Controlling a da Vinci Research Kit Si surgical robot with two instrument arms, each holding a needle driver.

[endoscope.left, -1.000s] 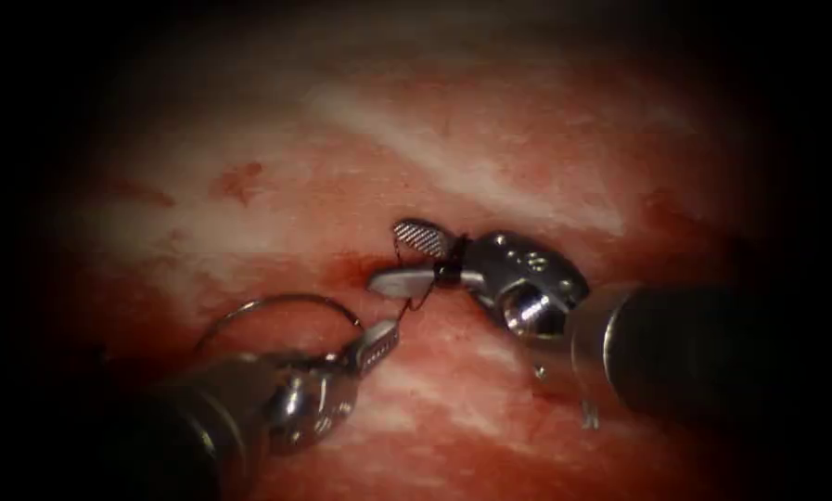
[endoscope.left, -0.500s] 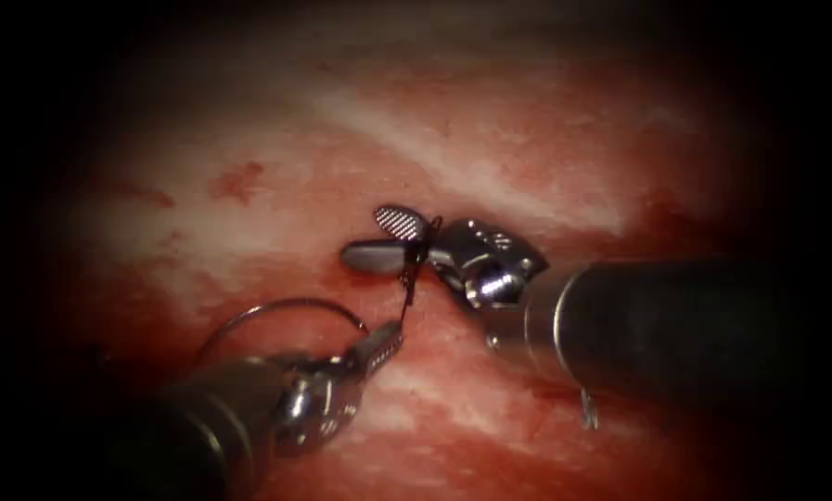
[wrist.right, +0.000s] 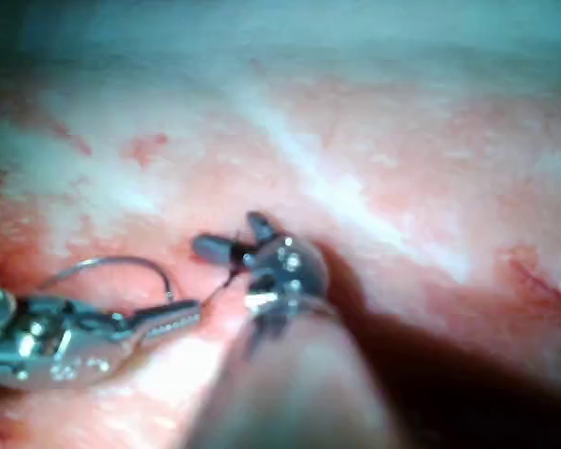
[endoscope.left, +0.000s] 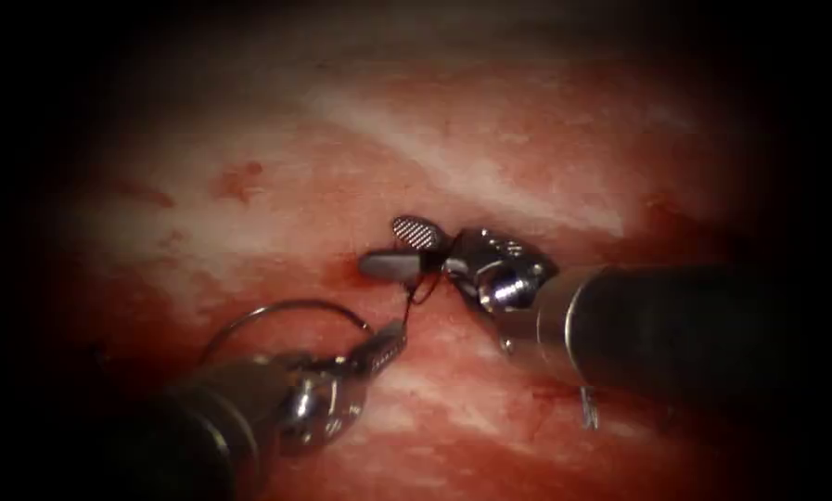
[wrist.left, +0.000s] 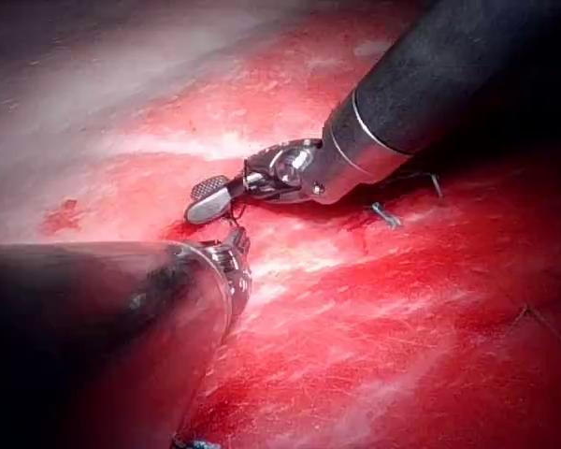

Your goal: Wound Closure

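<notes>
The right arm's tool (endoscope.left: 404,249) reached in over the tissue (endoscope.left: 527,158) from the right, its two jaws spread apart, one raised with its ridged face showing and the other lying low and dark. A strand of dark thread (endoscope.left: 418,286) ran between those open jaws near their hinge, and whether it touched them could not be told. From there the thread dropped down to the left arm's tool (endoscope.left: 385,345), whose jaws were pressed together on the thread's lower end. The curved needle (endoscope.left: 286,311) arched as a thin wire loop just above the left tool's wrist, left of the cut (endoscope.left: 355,269); the left tool gripped it, and where its ends lay was hidden. Red fluid (endoscope.left: 341,271) pooled at the cut beside the open jaws. A short cut end of thread (endoscope.left: 588,408) lay on the tissue below the right shaft.
</notes>
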